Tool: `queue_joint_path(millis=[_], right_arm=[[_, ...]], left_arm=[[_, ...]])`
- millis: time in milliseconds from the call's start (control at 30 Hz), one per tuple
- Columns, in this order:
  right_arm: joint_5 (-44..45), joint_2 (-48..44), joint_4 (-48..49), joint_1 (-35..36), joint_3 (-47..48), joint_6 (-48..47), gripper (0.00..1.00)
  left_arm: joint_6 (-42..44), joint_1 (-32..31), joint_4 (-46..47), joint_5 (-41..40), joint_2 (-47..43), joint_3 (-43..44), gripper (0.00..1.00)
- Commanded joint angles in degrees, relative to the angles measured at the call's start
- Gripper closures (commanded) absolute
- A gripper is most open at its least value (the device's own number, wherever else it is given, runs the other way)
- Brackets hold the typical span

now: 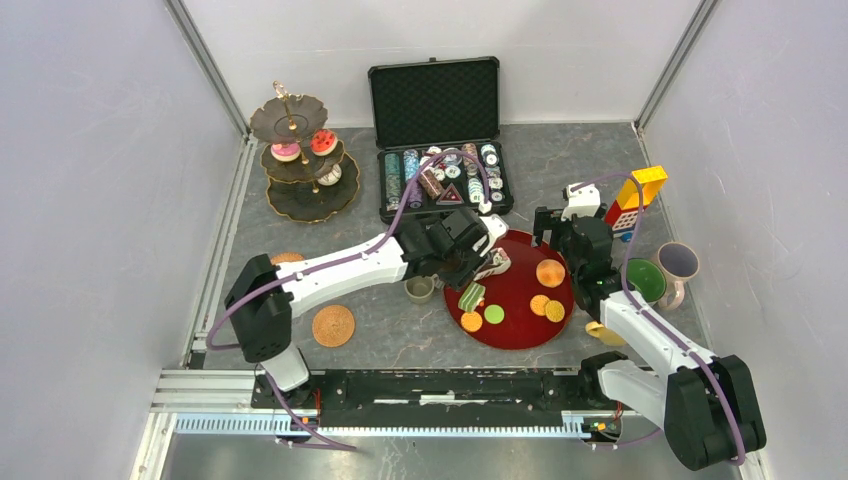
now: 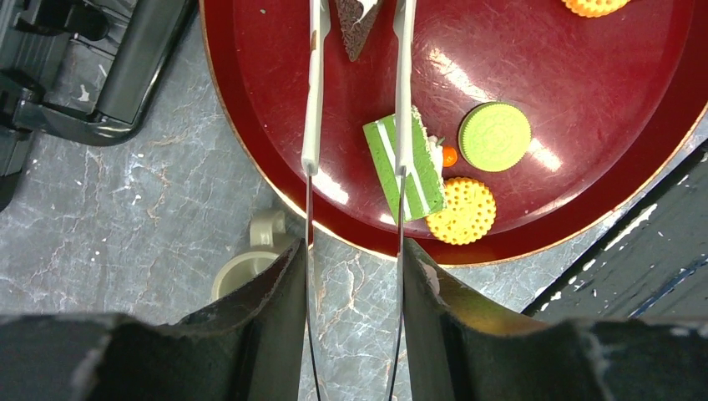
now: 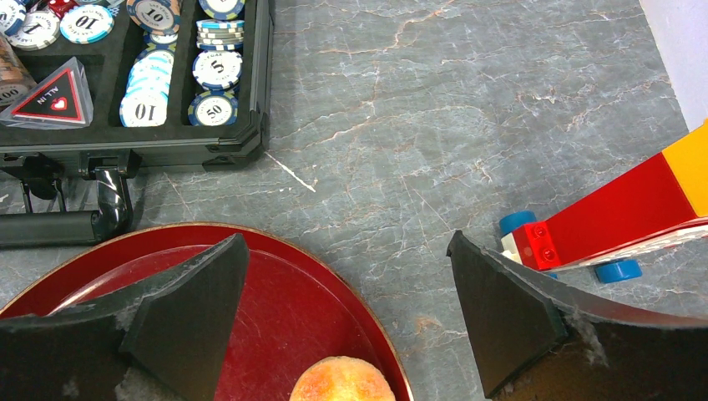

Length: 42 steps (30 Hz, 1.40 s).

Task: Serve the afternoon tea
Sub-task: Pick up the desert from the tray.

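The left gripper (image 2: 355, 251) is clamped on a pair of tongs (image 2: 314, 100). A brown cake slice (image 2: 355, 23) is seen pinched between the tong arms, beyond the fingertips and over the red tray (image 2: 543, 75). Whether the slice is lifted clear cannot be told. The right gripper (image 3: 346, 242) is held wide apart with nothing between its jaws, above the tray's rim and the worktop (image 3: 467, 109).

The slice is judged likely to slip, because only a narrow part of it is caught between thin arms. The three-tier stand (image 1: 300, 205) is placed well away to the left of the left gripper, so a long carry is called for. The tongs could be twisted in the grip by any jolt. The green cake slice (image 2: 424, 190), lying under the right tong arm, could be dragged along. The small mug (image 2: 242, 271), just beside the fingers on their left, could be knocked by a low sweep. The tall stand could be tipped if it is pushed while the slice is set down.

On the tray one brown slice, one green slice, one green round (image 2: 495, 136), three flat orange rounds (image 1: 539, 304) and one larger orange bun (image 1: 550, 272) are counted. Three sweets are seen on the stand. Three mugs are counted: the small one, plus a green mug (image 1: 645, 280) and a grey mug (image 1: 680, 262) to the right of the right gripper.
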Motion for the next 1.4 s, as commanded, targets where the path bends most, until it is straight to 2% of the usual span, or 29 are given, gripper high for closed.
queue_joint_path(millis=[0,533,900,1033,1367], right_arm=[[-0.2,0.2,2.1,-0.4,1.3,0.6,0.02],[-0.5,0.5,2.1,-0.4,1.5,0.7,0.02],[-0.5,0.3,2.0,-0.4,1.5,0.8,0.02],[-0.4,0.1,2.0,-0.4,1.5,0.7,0.02],[-0.5,0.2,1.9,-0.4,1.6,0.8,0.02]], left_arm=[[-3.5,-0.2,4.6,-1.7,-5.3,-1.0,0.98],[-4.4,-0.3,5.1,-0.8,-10.1,-2.7,0.98],[-5.6,-0.3,5.6,-5.5,-20.8,-8.7,0.98],[-6.0,-0.3,4.9,-8.4,-24.8,-10.8,0.98],[-7.7,0.3,-0.7,-21.6,-32.5,-12.0,0.98]])
